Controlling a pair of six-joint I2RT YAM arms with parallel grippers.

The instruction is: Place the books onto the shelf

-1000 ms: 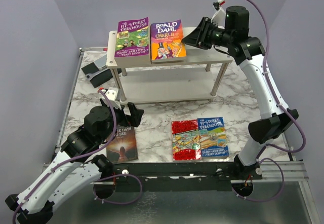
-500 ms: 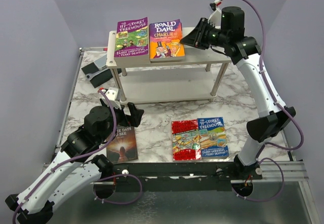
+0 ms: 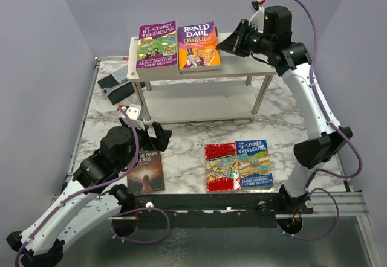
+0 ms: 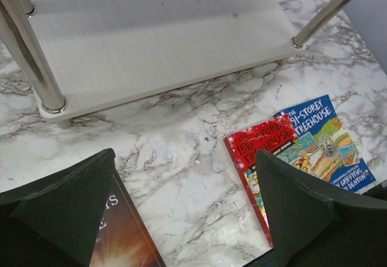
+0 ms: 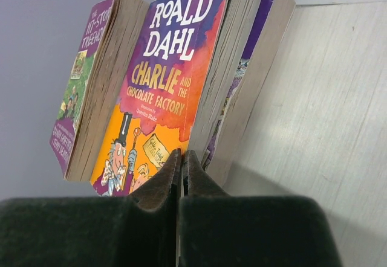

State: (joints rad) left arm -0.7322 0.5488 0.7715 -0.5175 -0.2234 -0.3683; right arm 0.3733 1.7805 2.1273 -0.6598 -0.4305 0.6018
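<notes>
Right pincer (image 5: 181, 161): I read it closed, empty; Roald Dahl book (image 5: 163, 80) just ahead of its tips, on the shelf (image 5: 326, 98). Left pincer (image 4: 184, 158): wide open.

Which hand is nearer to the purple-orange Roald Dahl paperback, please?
Right. The right hand, shut, is at the purple-orange Roald Dahl paperback's right edge atop the pale wooden shelf; the left hand, open, hovers over the white marble table below.

Plain lilac-grey walls (image 3: 36, 67) enclose a white marble-patterned table (image 3: 181, 152).
</notes>
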